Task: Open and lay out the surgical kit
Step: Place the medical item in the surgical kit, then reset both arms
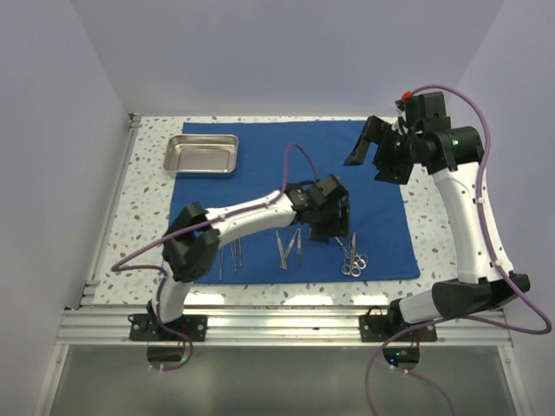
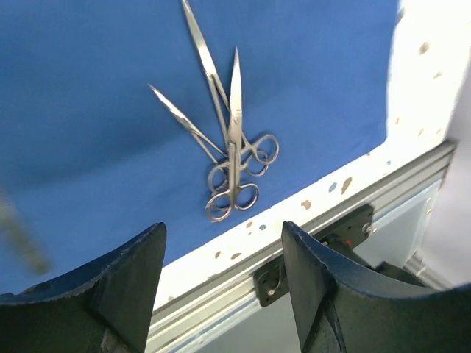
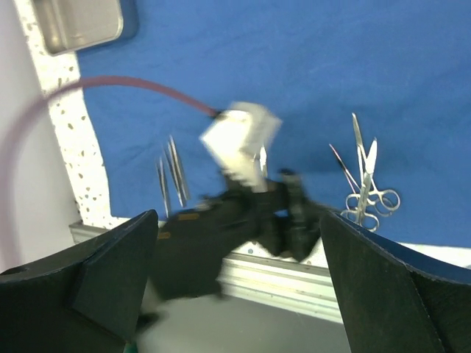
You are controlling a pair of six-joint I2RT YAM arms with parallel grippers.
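The royal-blue cloth (image 1: 286, 173) of the surgical kit lies spread flat on the table. The shiny steel tray (image 1: 202, 154) rests on its far left corner. Thin tweezers (image 1: 289, 247) and similar tools lie in small groups along the near edge, and scissors (image 1: 353, 260) lie overlapped at the near right. My left gripper (image 1: 334, 221) hovers just above the cloth beside the scissors (image 2: 234, 158). This left gripper (image 2: 224, 243) is open and holds nothing. My right gripper (image 1: 371, 156) hangs raised over the cloth's far right corner. The right gripper (image 3: 237, 217) is also open and empty.
The speckled white tabletop (image 1: 434, 217) frames the cloth. An aluminium rail (image 1: 286, 316) runs along the near edge. White walls close in on the left, back and right. The left arm (image 3: 243, 213) shows blurred below the right wrist camera.
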